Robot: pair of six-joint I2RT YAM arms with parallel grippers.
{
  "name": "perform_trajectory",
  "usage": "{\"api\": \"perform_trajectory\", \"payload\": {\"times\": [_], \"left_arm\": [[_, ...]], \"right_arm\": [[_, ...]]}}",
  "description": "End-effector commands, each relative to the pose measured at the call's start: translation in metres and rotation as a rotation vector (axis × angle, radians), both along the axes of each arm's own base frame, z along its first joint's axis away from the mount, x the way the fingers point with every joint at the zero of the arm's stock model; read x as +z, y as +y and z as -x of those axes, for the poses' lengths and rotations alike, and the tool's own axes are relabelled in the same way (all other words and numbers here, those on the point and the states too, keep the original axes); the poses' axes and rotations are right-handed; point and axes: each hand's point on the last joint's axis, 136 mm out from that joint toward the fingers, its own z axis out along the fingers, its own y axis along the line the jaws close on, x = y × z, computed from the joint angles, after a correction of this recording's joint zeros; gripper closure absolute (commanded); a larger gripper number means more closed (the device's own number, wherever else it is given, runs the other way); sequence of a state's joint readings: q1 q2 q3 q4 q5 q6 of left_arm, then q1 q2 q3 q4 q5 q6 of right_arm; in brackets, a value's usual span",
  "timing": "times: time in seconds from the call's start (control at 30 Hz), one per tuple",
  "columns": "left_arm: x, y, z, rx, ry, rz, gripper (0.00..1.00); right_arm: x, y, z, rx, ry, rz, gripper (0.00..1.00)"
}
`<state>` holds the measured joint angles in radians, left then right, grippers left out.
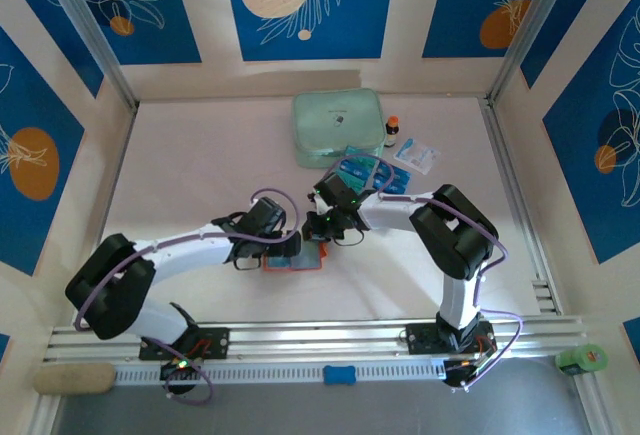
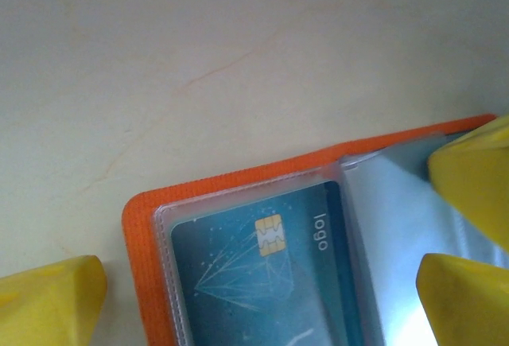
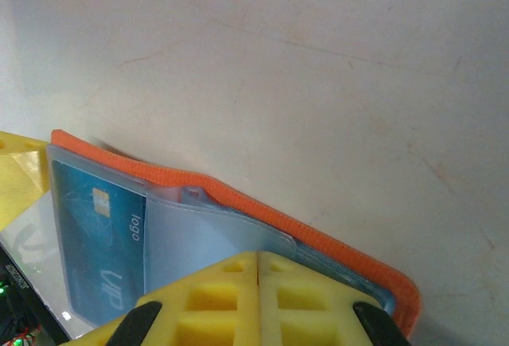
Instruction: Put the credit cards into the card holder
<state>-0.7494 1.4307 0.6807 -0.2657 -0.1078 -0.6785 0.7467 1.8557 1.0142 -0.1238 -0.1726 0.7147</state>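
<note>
The orange card holder (image 1: 297,260) lies open on the table between both arms. A teal-blue credit card (image 2: 262,282) with a gold chip sits inside its left clear sleeve, and the same credit card (image 3: 95,242) shows in the right wrist view. My left gripper (image 2: 254,302) is open, one fingertip (image 2: 48,298) left of the card holder (image 2: 143,242) and the other over its fold. My right gripper (image 3: 258,270) is shut, its tips pinching a raised clear sleeve (image 3: 207,239) of the card holder (image 3: 318,239). More teal-blue cards (image 1: 392,177) lie further back.
A mint-green zip case (image 1: 338,127) stands at the back, with a small orange-capped bottle (image 1: 391,132) and a white-and-blue packet (image 1: 420,155) to its right. A green roll (image 1: 582,359) and a beige pad (image 1: 72,378) lie beyond the front rail.
</note>
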Motion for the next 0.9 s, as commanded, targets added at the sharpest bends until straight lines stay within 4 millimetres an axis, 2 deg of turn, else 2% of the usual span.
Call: {"api": "perform_trajectory", "payload": {"times": [0.0, 0.23, 0.33, 0.47, 0.6, 0.87], "left_arm": [[-0.01, 0.001, 0.005, -0.024, 0.008, -0.019, 0.0], [-0.022, 0.005, 0.01, -0.03, 0.023, -0.043, 0.07], [-0.024, 0.004, 0.011, -0.033, 0.026, -0.039, 0.11], [-0.026, 0.004, 0.012, -0.031, 0.031, -0.034, 0.15], [-0.027, 0.003, 0.012, -0.032, 0.03, -0.027, 0.19], [-0.019, 0.002, 0.011, -0.024, 0.015, -0.013, 0.15]], "right_arm": [[-0.009, -0.002, 0.008, -0.001, 0.052, -0.002, 0.95], [-0.007, -0.001, 0.008, -0.003, 0.056, -0.01, 0.95], [0.001, -0.001, 0.006, -0.004, 0.04, -0.026, 0.95], [0.015, -0.007, 0.002, -0.025, 0.008, -0.035, 0.88], [0.018, -0.01, 0.004, -0.041, 0.01, -0.043, 0.82], [0.023, -0.008, 0.01, -0.045, -0.001, -0.049, 0.8]]}}
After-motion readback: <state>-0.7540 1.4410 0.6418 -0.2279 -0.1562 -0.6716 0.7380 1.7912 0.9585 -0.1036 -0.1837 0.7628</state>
